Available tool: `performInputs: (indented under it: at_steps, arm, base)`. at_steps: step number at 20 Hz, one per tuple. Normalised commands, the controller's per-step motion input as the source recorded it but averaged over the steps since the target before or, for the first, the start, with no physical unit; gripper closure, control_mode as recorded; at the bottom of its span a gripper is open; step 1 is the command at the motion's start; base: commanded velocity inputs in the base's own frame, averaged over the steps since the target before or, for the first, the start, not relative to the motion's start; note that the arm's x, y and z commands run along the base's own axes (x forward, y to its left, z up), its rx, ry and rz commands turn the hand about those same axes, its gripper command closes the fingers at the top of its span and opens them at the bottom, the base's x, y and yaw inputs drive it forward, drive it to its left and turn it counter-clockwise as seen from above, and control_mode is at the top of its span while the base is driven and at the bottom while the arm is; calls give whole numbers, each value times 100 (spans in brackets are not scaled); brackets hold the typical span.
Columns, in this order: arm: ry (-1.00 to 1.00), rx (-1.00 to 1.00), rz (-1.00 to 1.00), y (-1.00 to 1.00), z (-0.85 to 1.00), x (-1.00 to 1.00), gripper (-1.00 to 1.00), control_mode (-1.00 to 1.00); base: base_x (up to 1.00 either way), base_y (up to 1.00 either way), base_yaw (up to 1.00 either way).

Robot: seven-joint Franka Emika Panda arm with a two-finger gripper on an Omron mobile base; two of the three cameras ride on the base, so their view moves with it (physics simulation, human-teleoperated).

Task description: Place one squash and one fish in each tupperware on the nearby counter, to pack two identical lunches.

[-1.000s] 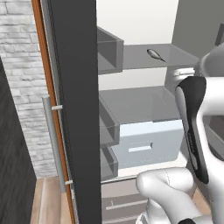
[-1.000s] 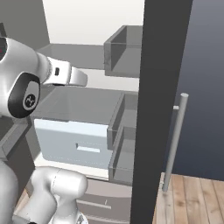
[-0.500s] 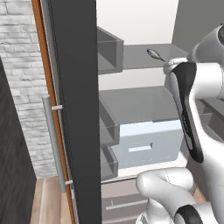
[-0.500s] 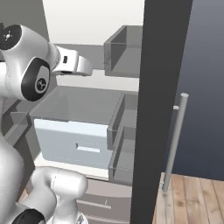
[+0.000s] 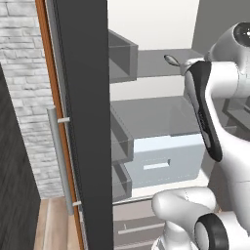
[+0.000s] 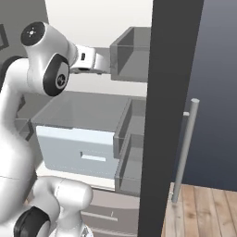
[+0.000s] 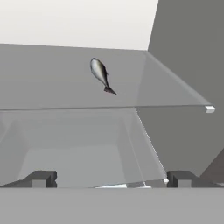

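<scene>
gripper (image 7: 111,179) spread wide, holding nothing; two small dark blocky fingertips (image 7: 40,178) sit at the bottom of the hand view, far apart. past them, centre frame, a translucent grey drawer bin (image 7: 83,144) with smooth glassy walls, open toward the camera. above it a flat matte grey shelf (image 7: 52,74) runs across the upper half. the fish (image 7: 101,74) lies on that shelf, upper centre of the hand view: short, plump, silvery-grey body darkening to a small tail fin, tail pointing toward lower right. apart from the fingertips, not touched.

left base view: same fish shows as a small grey oval at upper right, just left of the white glossy forearm (image 5: 205,112). dark slab fridge door (image 5: 83,122) with a brushed metal bar handle (image 5: 59,156) fills left of centre; pale blue-grey drawer front (image 5: 163,161) with a slot pull at lower centre.

versus a second ago: arm has lifted and swung inward toward the shelf; in the right base view the wrist now sits higher, at upper left by the door bin (image 6: 132,53). jaw spread unchanged, fish hasn't moved.
</scene>
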Motion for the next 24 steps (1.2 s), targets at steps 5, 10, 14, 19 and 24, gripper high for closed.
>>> performInputs:
  at_steps: [5, 10, 14, 19, 24]
  arm:
    - [0, 0, 0, 0, 0, 49, -100, -100]
    - [0, 0, 0, 0, 0, 62, -100, -100]
    - [0, 0, 0, 0, 0, 60, -100, -100]
    - [0, 0, 3, -1, 0, 59, -100, -100]
    - [0, 3, 3, -8, -7, 62, -100, -100]
  base:
    - [0, 0, 0]
    - [0, 0, 0]
    - [0, 0, 0]
    - [0, 0, 0]
    - [0, 0, 0]
